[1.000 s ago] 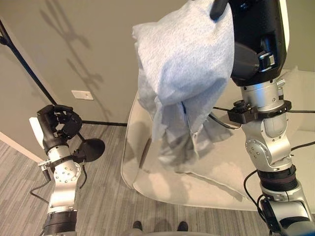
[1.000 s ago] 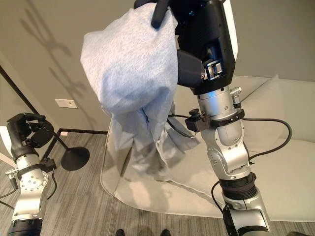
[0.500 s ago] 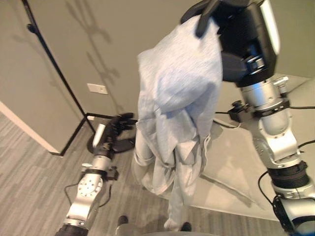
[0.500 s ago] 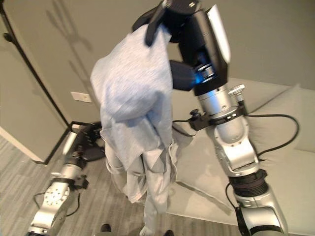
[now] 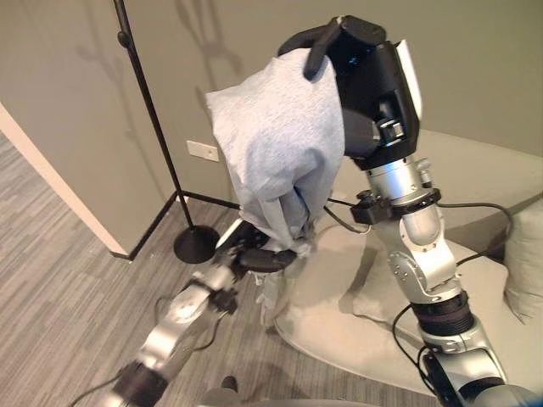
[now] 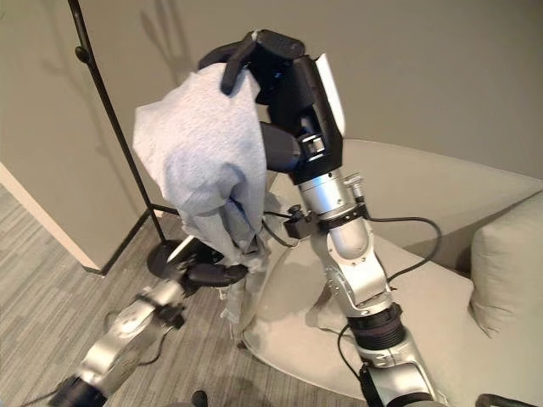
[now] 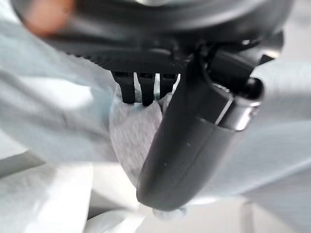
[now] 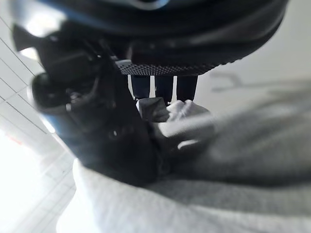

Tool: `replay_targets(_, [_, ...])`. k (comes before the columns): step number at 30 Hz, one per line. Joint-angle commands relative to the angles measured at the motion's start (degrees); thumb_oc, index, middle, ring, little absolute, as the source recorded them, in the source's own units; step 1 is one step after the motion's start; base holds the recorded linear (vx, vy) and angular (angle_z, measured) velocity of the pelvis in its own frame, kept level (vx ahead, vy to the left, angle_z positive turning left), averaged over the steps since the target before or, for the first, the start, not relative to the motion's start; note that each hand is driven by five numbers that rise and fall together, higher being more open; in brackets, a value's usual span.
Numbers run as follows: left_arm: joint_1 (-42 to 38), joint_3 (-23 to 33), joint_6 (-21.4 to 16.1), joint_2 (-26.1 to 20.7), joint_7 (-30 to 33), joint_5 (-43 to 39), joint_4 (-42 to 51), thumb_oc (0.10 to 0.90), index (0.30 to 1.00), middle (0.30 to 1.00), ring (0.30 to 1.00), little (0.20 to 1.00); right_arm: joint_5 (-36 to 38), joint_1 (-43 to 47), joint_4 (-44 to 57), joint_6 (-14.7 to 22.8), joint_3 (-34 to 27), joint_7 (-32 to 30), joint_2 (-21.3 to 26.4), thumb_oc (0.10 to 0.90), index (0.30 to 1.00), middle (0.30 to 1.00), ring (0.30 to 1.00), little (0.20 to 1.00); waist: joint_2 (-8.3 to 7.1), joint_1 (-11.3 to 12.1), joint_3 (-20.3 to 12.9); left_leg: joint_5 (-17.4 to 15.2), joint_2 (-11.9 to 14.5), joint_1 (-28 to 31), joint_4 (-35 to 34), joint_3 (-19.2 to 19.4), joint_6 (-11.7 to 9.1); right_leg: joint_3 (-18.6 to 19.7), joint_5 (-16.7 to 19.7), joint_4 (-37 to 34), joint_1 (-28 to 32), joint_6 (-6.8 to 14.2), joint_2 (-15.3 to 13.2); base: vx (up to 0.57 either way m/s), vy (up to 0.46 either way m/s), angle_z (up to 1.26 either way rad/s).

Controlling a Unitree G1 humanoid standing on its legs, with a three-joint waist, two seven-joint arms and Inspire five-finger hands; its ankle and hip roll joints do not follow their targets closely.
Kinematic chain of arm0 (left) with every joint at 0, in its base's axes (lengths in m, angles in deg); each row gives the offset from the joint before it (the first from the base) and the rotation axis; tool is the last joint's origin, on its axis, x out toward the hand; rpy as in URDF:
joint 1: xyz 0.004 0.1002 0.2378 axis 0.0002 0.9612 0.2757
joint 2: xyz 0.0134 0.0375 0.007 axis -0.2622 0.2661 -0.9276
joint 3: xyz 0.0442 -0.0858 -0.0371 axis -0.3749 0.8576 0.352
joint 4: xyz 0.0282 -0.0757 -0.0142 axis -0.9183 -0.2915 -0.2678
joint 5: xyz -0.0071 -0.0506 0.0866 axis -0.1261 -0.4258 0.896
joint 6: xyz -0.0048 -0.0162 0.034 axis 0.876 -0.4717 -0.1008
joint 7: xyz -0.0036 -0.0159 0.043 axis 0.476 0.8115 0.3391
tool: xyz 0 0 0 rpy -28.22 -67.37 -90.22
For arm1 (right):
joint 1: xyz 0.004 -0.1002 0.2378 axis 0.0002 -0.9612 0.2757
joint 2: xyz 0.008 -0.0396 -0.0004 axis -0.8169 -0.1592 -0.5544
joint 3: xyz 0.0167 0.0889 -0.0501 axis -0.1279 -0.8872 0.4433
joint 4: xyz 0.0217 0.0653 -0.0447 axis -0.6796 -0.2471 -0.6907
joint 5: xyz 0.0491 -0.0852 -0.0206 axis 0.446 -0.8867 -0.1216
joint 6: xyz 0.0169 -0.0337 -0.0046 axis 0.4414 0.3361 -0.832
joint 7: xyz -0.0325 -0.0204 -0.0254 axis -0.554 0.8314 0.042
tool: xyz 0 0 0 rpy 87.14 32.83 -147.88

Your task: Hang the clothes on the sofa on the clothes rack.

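Garment [image 5: 276, 144] soft, limp, light; my right hand [image 5: 361, 64] fingers clamp top bunch, left hand [image 5: 259, 257] fingers open around lower folds. Rack [image 5: 148, 110] beside.

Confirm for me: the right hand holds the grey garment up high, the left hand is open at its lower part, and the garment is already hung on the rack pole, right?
Not quite. The grey garment is not on the rack pole yet; the left eye view shows the pole standing apart, bare. The rest holds: the right hand holds it high, and the left hand is open at its lower part.

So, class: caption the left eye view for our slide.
Right hand lifts grey garment near rack pole; left hand reaches open for its lower folds.
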Motion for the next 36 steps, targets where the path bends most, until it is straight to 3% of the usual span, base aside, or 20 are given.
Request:
replay_targets(1, [-11.90,-1.95,-5.51,6.96,5.86,13.89,-8.40,0.800,0.900,0.900,0.900,0.900,5.56,2.37,9.19,6.02,-2.56,-1.40,-1.58,0.400,0.300,0.300,0.300,0.300,-1.00,-1.68,-5.83,-5.81,-1.18,1.98,-1.09,0.11,2.49,1.25,-2.75,5.15,-0.12,3.37,-0.49,0.04,0.042,-0.33])
replay_targets(3, [-15.25,-1.86,-5.45,8.36,9.45,19.62,-13.92,0.800,0.900,0.900,0.900,0.900,5.60,0.44,10.58,6.64,-1.97,-2.14,-1.80,0.400,0.300,0.300,0.300,0.300,-1.66,-2.30,-6.18,-5.93,-1.67,1.92,-1.14,0.31,2.67,1.60,-2.41,5.09,-0.38,3.48,-0.86,0.02,0.030,-0.20])
replay_targets(4, [-16.60,-1.77,-5.20,9.34,10.87,20.80,-16.51,0.720,0.780,0.780,0.780,0.780,5.32,-0.49,11.31,6.91,-1.59,-2.60,-1.96,0.400,0.300,0.300,0.300,0.300,-1.98,-2.67,-6.31,-5.95,-1.90,1.87,-1.14,0.37,2.78,1.68,-2.11,5.14,-0.54,3.56,-1.13,0.01,0.021,-0.17])
replay_targets(5, [-18.76,-0.42,-4.65,9.81,14.02,22.13,-20.18,0.400,0.300,0.300,0.300,0.300,4.99,-2.19,12.02,7.32,-0.87,-3.39,-1.74,0.400,0.300,0.300,0.300,0.300,-2.72,-3.38,-6.48,-6.03,-2.17,1.90,-1.17,0.44,2.92,1.93,-1.72,5.23,-0.93,3.59,-1.41,0.00,0.021,-0.15])
replay_targets(10, [-19.92,3.50,-4.30,8.52,18.45,23.81,-21.37,0.400,0.300,0.300,0.300,0.300,3.76,-5.72,13.51,7.75,-0.76,-3.99,-0.09,0.400,0.300,0.300,0.300,0.300,-4.07,-4.31,-7.16,-6.50,-3.23,2.15,-1.16,0.58,3.32,2.78,-0.41,5.72,-1.49,3.92,-2.29,0.01,0.010,-0.12])
replay_targets(15, [-18.62,11.20,-4.18,5.12,23.41,24.53,-18.31,0.400,0.300,0.300,0.300,0.300,2.96,-10.32,14.15,8.23,-3.25,-3.47,1.72,0.400,0.300,0.300,0.300,0.300,-5.45,-4.57,-8.26,-6.89,-4.26,2.17,-1.16,0.41,3.68,2.29,1.89,5.37,-1.22,4.63,-3.20,0.01,0.003,-0.02])
replay_targets(22, [-16.95,18.40,-4.53,0.76,27.73,28.78,-12.09,0.400,0.300,0.300,0.300,0.300,3.40,-11.11,13.15,9.21,-5.30,-2.64,2.11,0.400,0.300,0.300,0.300,0.300,-6.27,-4.39,-9.04,-7.00,-4.99,2.07,-1.10,0.03,4.07,1.32,3.88,5.74,-0.89,5.04,-4.05,0.00,0.007,0.09])
replay_targets(30, [-12.53,30.56,-6.00,-5.38,31.68,31.26,0.45,0.400,0.300,0.300,0.300,0.300,4.76,-11.11,10.14,9.52,-9.45,-0.48,2.20,0.400,0.300,0.300,0.300,0.300,-4.77,-2.39,-8.29,-7.49,-5.60,2.89,-1.16,-0.04,5.09,-0.70,6.42,11.49,-1.74,5.26,-6.17,-0.01,0.077,0.11])
replay_targets(33, [-10.41,35.37,-6.84,-7.50,32.29,31.18,5.76,0.400,0.300,0.300,0.300,0.300,5.39,-11.52,8.58,9.81,-11.26,0.54,2.63,0.400,0.300,0.300,0.300,0.300,-3.39,-1.23,-7.30,-7.56,-5.79,3.76,-1.24,0.57,5.83,-3.63,6.70,17.43,-2.38,5.36,-7.47,0.01,0.139,0.06])
replay_targets(35, [-8.76,37.61,-7.48,-8.36,32.62,31.01,8.32,0.400,0.300,0.300,0.300,0.300,5.38,-12.23,7.44,9.77,-12.13,1.10,2.96,0.400,0.300,0.300,0.300,0.300,-3.05,-1.01,-6.46,-8.15,-5.51,4.52,-1.25,0.45,5.86,-4.33,3.98,21.62,-3.58,5.03,-6.98,0.05,0.102,0.02])
replay_targets(36, [-7.23,39.14,-8.55,-9.20,32.50,31.07,10.99,0.400,0.300,0.300,0.300,0.300,5.24,-13.42,6.78,9.49,-13.56,1.65,4.28,0.400,0.300,0.300,0.300,0.300,-3.04,-1.04,-5.91,-8.10,-4.90,4.54,-1.25,0.25,5.51,-3.88,0.35,21.22,-5.08,3.80,-4.02,0.03,0.019,0.12])
